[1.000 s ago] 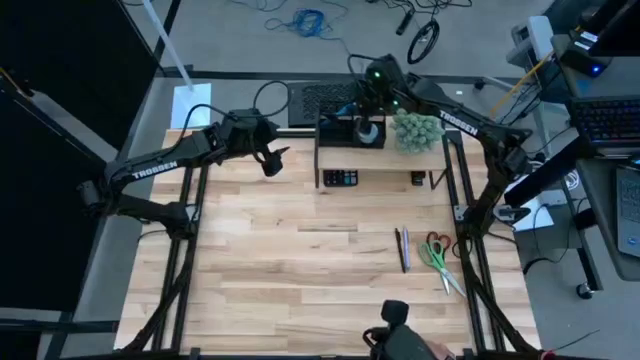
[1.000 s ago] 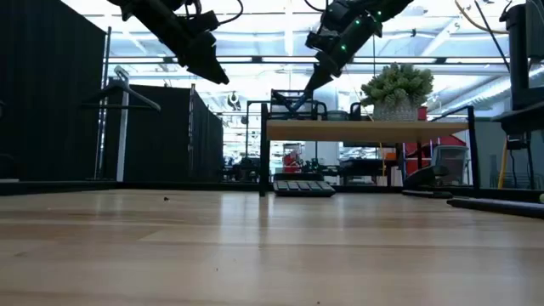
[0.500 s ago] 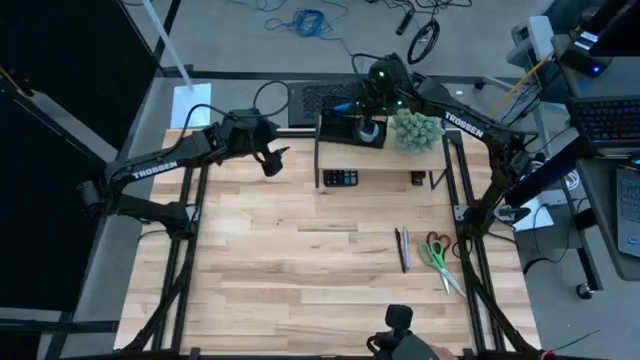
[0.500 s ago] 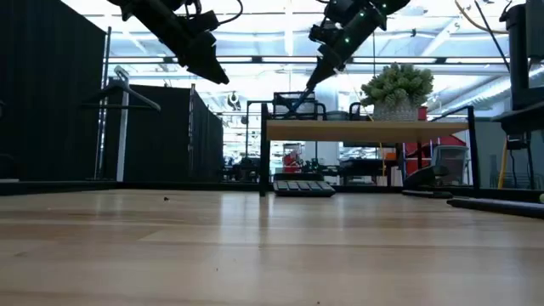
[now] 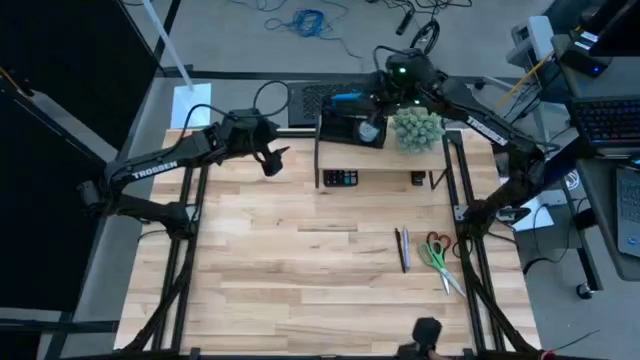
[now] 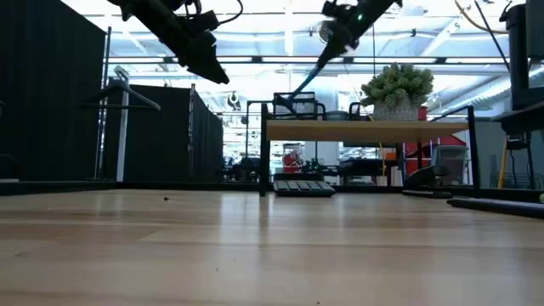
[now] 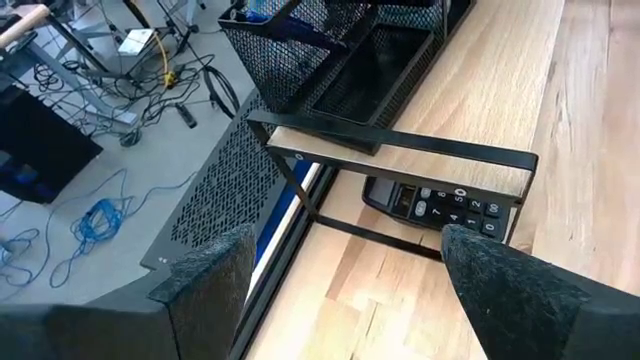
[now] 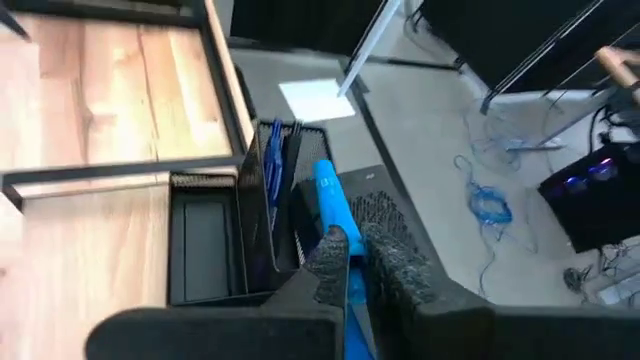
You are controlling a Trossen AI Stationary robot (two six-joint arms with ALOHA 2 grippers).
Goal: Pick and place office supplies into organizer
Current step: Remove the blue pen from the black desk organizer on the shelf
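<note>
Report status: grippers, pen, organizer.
Right gripper shut on blue pen, above the organizer on the riser. Left gripper open, idle, up off the table's left. Pens and scissors on the table. Nothing in the way.

Even, bright overhead light fills the scene; the pale wooden plank table (image 5: 300, 250) shows only faint, soft shadows in the high view. In the low view, ceiling light strips glare white behind the arms, leaving them as dark silhouettes, and the near tabletop is blurred with a soft sheen. The left wrist view is sharp farther off, while its own dark padded fingers (image 7: 520, 290) are out of focus. The right wrist view is softly blurred throughout.
</note>
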